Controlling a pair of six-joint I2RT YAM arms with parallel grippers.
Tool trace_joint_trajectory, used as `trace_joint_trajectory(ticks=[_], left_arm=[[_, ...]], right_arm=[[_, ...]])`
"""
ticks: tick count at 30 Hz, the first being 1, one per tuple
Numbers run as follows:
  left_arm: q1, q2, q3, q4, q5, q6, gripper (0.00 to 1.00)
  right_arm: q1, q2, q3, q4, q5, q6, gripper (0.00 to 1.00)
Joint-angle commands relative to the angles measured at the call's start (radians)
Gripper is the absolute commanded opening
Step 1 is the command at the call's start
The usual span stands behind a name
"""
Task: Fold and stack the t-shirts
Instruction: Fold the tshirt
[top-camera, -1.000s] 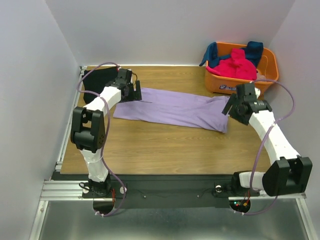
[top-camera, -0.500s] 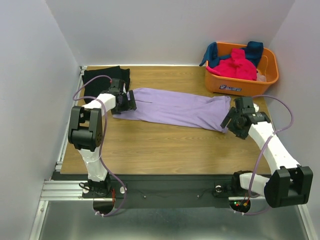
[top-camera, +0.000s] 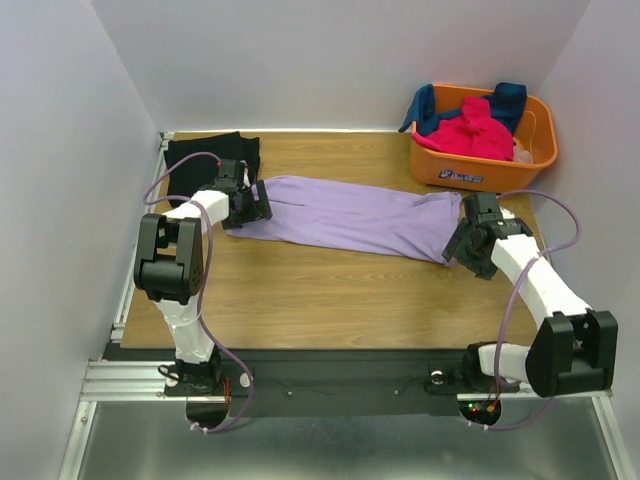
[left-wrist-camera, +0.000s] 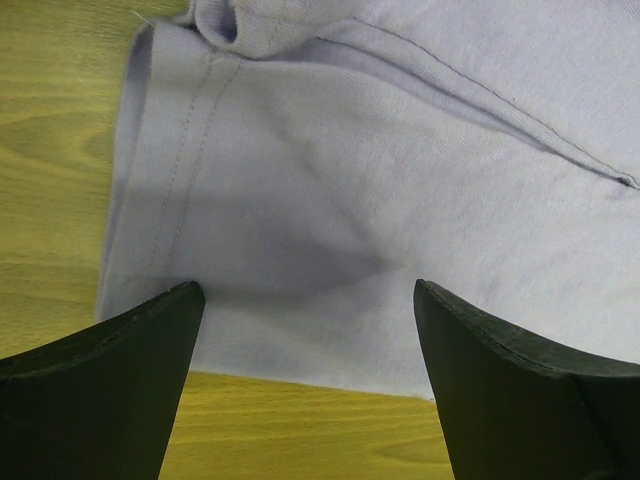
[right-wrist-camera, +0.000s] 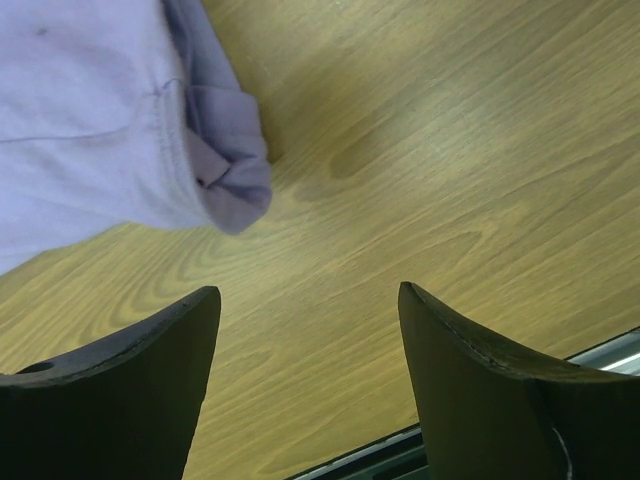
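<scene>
I count 4 shirts: lavender shirt (top-camera: 350, 215), black shirt (top-camera: 200, 155) left of it, pink shirt (top-camera: 470, 130) and teal shirt (top-camera: 508, 97) right; left gripper (top-camera: 252, 205) and right gripper (top-camera: 458, 243) spread, empty; basket (top-camera: 470, 172) print illegible.

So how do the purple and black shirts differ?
The lavender shirt lies stretched long across the table; the black shirt is a smaller pile in the far left corner. The left gripper and right gripper sit at the lavender shirt's ends, none at the black shirt. Both lie on the table.
</scene>
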Motion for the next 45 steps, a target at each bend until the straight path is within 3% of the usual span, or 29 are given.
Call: trace_joint_trajectory(ticks=[1, 26, 40, 42, 45], left_arm=[[0.004, -0.019, -0.026, 0.006, 0.031, -0.018, 0.98], [0.041, 0.002, -0.030, 0.006, 0.032, -0.015, 0.98], [0.092, 0.019, -0.033, 0.008, 0.055, -0.011, 0.98], [0.098, 0.018, -0.030, 0.005, 0.057, -0.002, 0.98], [0.109, 0.018, -0.030, 0.003, 0.055, 0.005, 0.98]], right_arm=[[-0.005, 0.042, 0.029, 0.035, 0.059, -0.028, 0.76], [-0.005, 0.157, 0.040, 0.166, 0.012, -0.057, 0.68], [-0.005, 0.204, 0.018, 0.159, 0.015, -0.066, 0.06], [-0.005, 0.204, 0.038, 0.147, 0.030, -0.098, 0.00], [-0.006, 0.212, 0.097, 0.127, 0.068, -0.161, 0.00]])
